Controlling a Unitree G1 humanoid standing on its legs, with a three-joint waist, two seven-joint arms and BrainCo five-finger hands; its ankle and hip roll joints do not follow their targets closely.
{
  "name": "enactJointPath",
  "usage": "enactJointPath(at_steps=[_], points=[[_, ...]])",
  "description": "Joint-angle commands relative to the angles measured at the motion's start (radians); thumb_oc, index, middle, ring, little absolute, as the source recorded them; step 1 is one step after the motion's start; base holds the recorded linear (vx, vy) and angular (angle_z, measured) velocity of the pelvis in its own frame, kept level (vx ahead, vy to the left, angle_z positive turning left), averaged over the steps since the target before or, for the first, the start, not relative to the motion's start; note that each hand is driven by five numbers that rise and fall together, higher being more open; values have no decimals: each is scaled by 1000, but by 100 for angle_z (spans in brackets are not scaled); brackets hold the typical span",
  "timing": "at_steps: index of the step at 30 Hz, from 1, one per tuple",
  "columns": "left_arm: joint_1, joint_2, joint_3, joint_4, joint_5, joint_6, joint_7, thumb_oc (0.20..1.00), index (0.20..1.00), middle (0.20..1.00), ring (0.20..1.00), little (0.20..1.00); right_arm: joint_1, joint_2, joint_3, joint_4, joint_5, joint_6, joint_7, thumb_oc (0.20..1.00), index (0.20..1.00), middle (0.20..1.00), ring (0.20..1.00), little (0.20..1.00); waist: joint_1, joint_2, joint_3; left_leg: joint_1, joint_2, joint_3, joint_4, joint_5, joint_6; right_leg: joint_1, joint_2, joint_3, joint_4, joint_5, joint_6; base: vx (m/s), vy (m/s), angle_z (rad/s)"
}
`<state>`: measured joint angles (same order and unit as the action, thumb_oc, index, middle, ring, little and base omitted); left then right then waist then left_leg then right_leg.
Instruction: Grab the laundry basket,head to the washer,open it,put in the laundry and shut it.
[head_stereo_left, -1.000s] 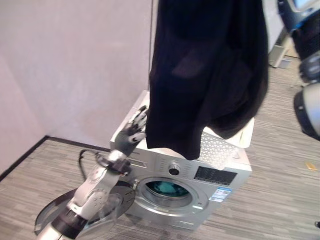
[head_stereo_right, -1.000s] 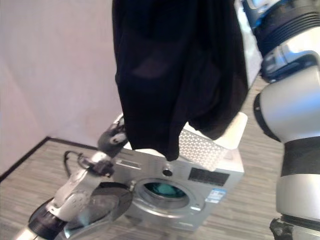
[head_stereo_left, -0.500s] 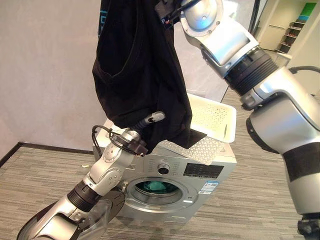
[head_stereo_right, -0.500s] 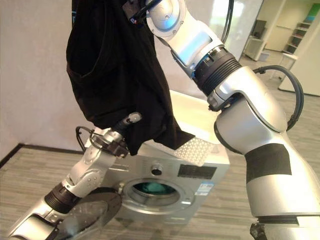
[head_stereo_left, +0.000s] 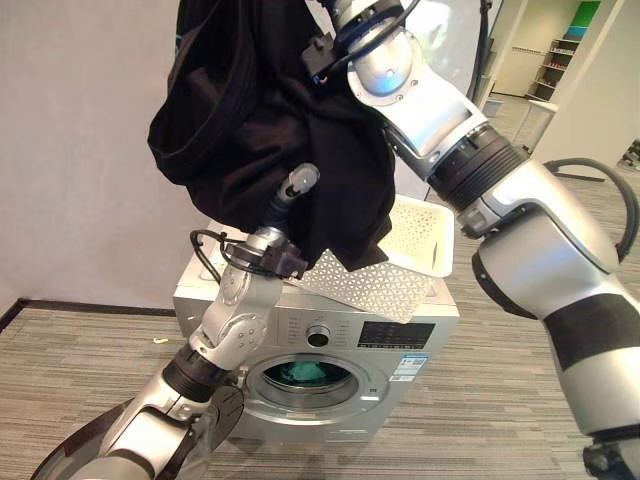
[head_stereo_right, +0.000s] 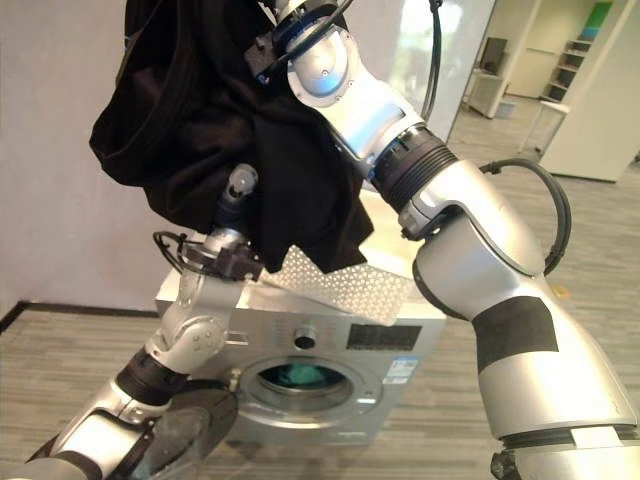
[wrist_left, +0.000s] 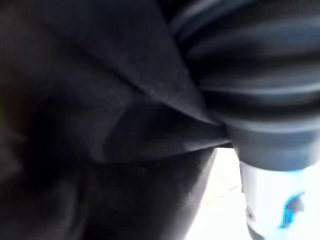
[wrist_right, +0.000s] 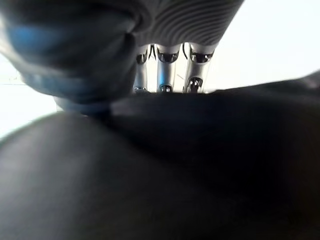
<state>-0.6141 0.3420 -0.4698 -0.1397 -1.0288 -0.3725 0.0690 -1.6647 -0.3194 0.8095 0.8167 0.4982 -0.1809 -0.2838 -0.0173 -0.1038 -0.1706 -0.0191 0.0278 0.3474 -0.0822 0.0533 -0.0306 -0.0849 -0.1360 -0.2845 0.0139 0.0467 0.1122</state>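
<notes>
- The black soft cloth garment (head_stereo_left: 270, 130) hangs high above the silver front-loading washer (head_stereo_left: 330, 345), whose door is open.
- The right hand (wrist_right: 167, 62) curls into the garment's upper folds.
- The left hand (head_stereo_left: 295, 190) is buried in cloth, so its state cannot be told.
- Limp and light, the garment probably needs bunching before feeding.

Plain-walled corner opening onto a bright hall

A pale, bare wall (head_stereo_left: 80, 150) stands behind the left hand (head_stereo_left: 300, 183), and far below it a dark baseboard (head_stereo_left: 90, 307) meets a floor of grey wood-grain planks (head_stereo_left: 500, 400). Well off to that hand's right the room opens out: strong light falls through a bright glazed panel (head_stereo_right: 440, 50), a white partition (head_stereo_right: 595, 120) stands farther over, and at the far end a low shelf unit (head_stereo_left: 547, 88) sits under a green panel (head_stereo_left: 584, 16).
</notes>
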Motion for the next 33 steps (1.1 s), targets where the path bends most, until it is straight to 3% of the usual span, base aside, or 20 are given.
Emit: enactJointPath(at_steps=[1, 2, 3, 4, 5, 6, 15, 18, 22, 24, 25, 28, 30, 33], points=[[-109, -44, 78, -24, -50, -107, -4, 1000, 1000, 1000, 1000, 1000, -36, -12, -20, 86, 12, -4, 22, 200, 200, 200, 200, 200, -5, -54, -28, -11, 34, -45, -5, 48, -54, 54, -16, 31, -101, 144, 57, -11, -12, -7], [-110, -46, 78, -22, -51, -107, -5, 1000, 1000, 1000, 1000, 1000, -35, -13, -19, 84, 11, -3, 21, 200, 200, 200, 200, 200, -3, -53, -28, -10, 35, -44, -5, 47, -54, 54, -15, 32, -101, 144, 57, -18, -15, -14], [-147, -64, 78, -2, -67, -121, -8, 250, 250, 250, 250, 250, -15, -25, 31, 61, -1, 7, 77, 200, 200, 200, 200, 200, -16, -47, -27, -6, 36, -39, -5, 47, -54, 54, -14, 40, -101, 144, 56, -12, -9, -17], [-148, -66, 78, -1, -67, -121, -9, 200, 200, 200, 200, 200, -15, -26, 32, 61, -1, 7, 78, 200, 200, 200, 200, 200, -14, -46, -26, -6, 36, -38, -5, 47, -54, 54, -13, 40, -101, 144, 56, -14, -12, -19], [-153, -69, 75, 1, -67, -124, -9, 200, 200, 200, 200, 200, -12, -41, 64, 51, -3, 16, 97, 564, 564, 564, 564, 564, -18, -44, -25, -3, 36, -36, -5, 47, -54, 54, -13, 42, -101, 145, 56, -2, -4, -15], [-153, -73, 72, 1, -60, -126, -10, 200, 200, 200, 200, 200, -15, -58, 76, 37, -3, 18, 101, 1000, 1000, 1000, 1000, 1000, -26, -40, -24, 1, 36, -32, -5, 47, -54, 54, -12, 47, -101, 145, 56, -3, -5, -10], [-116, -38, 102, -17, -4, -115, -11, 200, 200, 200, 200, 200, -31, -118, 77, 4, -41, 13, 97, 1000, 1000, 1000, 1000, 1000, -47, -24, -20, 11, 39, -15, -5, 43, -54, 52, -9, 69, -101, 145, 55, -5, -2, -8], [-74, 19, 155, -45, 49, -107, -23, 200, 200, 200, 200, 200, -101, -307, 123, -141, -244, 7, 65, 1000, 1000, 1000, 1000, 1000, -62, -12, -26, 19, 40, -10, -5, 40, -54, 56, -7, 72, -101, 142, 55, 5, -2, 1], [-71, 56, 177, -61, 93, -110, -16, 200, 200, 200, 200, 200, -134, -403, 128, -167, -338, 9, 25, 1000, 1000, 1000, 1000, 1000, -60, -7, -27, 22, 39, -13, -5, 37, -54, 61, -8, 69, -101, 139, 57, 0, 0, 0], [-57, 100, 206, -68, 142, -113, -5, 200, 200, 200, 200, 200, -151, -504, 113, -178, -427, 16, -28, 1000, 1000, 1000, 1000, 1000, -56, 3, -29, 23, 36, -16, -5, 36, -53, 63, -9, 66, -101, 136, 59, -7, -4, -2], [-58, 100, 205, -68, 144, -113, -3, 200, 200, 200, 200, 200, -150, -506, 112, -179, -429, 17, -30, 1000, 1000, 1000, 1000, 1000, -56, 2, -28, 23, 36, -16, -5, 36, -53, 64, -9, 65, -101, 135, 59, 0, 0, 0], [-30, 190, 263, -92, 227, -111, 28, 200, 200, 200, 200, 200, -131, -656, 47, -207, -511, 30, -107, 1000, 1000, 1000, 1000, 1000, -44, 27, -24, 18, 33, -21, -5, 39, -52, 60, -12, 63, -101, 133, 64, -27, -2, 0], [27, 302, 328, -135, 294, -95, 26, 200, 200, 200, 200, 200, -40, -884, -6, -265, -586, 31, -148, 1000, 1000, 1000, 1000, 1000, -33, 58, -16, 7, 30, -23, -5, 42, -54, 50, -17, 59, -101, 133, 67, -66, -17, -1], [84, 353, 374, -173, 313, -88, 8, 200, 200, 200, 200, 200, 103, -1001, -94, -313, -590, 20, -139, 1000, 1000, 1000, 1000, 1000, -30, 80, -7, 7, 30, -21, -5, 42, -54, 51, -17, 57, -101, 131, 68, -17, -7, 0]])
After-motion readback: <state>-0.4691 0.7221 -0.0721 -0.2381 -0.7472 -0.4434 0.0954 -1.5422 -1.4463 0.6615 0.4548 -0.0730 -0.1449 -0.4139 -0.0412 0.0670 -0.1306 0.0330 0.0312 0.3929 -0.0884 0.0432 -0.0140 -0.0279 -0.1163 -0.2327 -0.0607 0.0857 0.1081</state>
